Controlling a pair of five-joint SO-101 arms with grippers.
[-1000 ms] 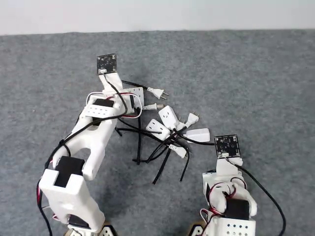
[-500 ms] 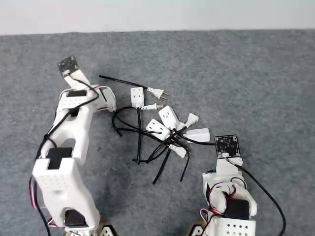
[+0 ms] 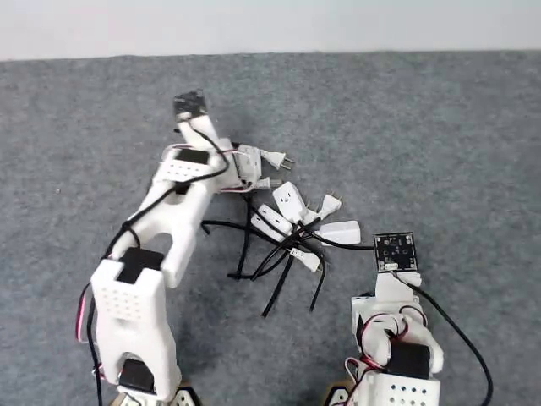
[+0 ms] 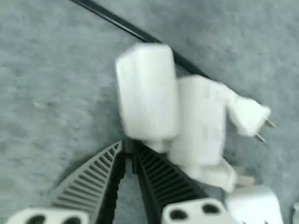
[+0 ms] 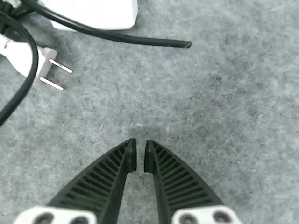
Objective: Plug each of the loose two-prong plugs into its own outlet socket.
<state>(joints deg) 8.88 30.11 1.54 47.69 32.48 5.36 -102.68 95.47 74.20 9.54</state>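
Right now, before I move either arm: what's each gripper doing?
Left gripper: closed, tips at the white socket block's end; whether it pinches anything cannot be told.
Right gripper: slightly open, empty, over the grey mat.

The black ribbed jaws hang low over the grey carpeted surface [image 5: 224,107], tips almost touching, nothing between them. Ahead and off to one side lies a white two-prong plug [image 5: 23,58], well apart. Farther ahead, a black cable [image 5: 140,40] ends loose near a white socket block [image 5: 93,11].
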